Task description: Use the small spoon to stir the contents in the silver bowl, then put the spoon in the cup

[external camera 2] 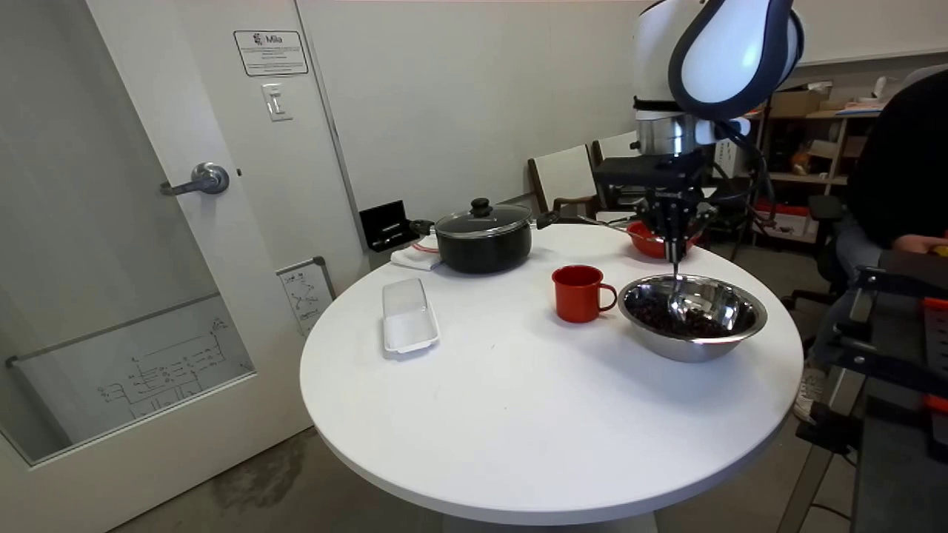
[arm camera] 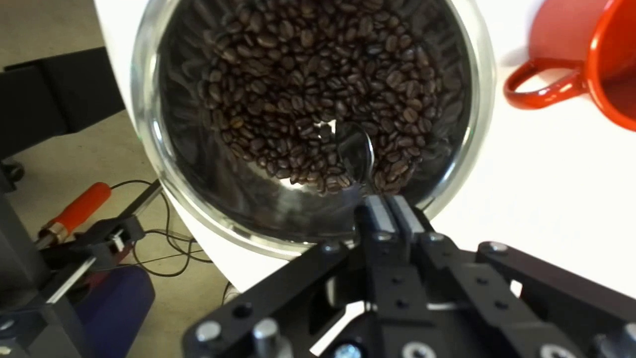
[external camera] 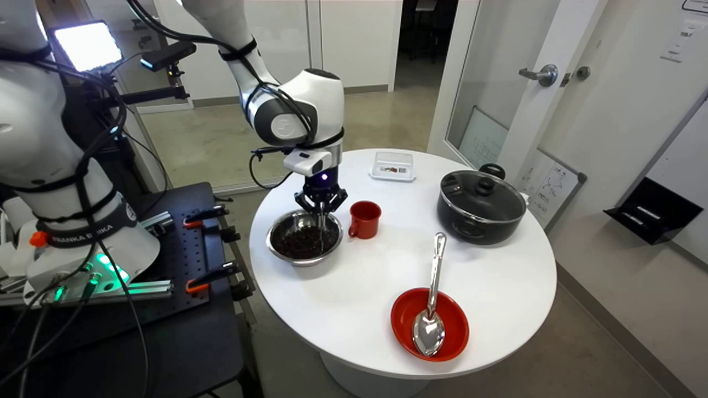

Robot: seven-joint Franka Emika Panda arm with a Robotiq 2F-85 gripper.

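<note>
Gripper clamped on spoon; spoon tip among beans in bowl. Stirring apparently underway. Placing in cup outstanding.

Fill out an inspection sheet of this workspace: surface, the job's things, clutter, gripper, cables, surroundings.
Surface: round white table, several items standing on it.
Job's things: small spoon, its end among coffee beans in the silver bowl; red cup upright beside the silver bowl, not touching.
Clutter: red dish with long silver spoon resting in it; lidded black pot; white container.
Gripper: shut on the small spoon, above the silver bowl.
Cables: black, strapped along the arm; one loop hangs free.
Surroundings: glazed door; person, apparently seated, at an exterior view's edge.
</note>
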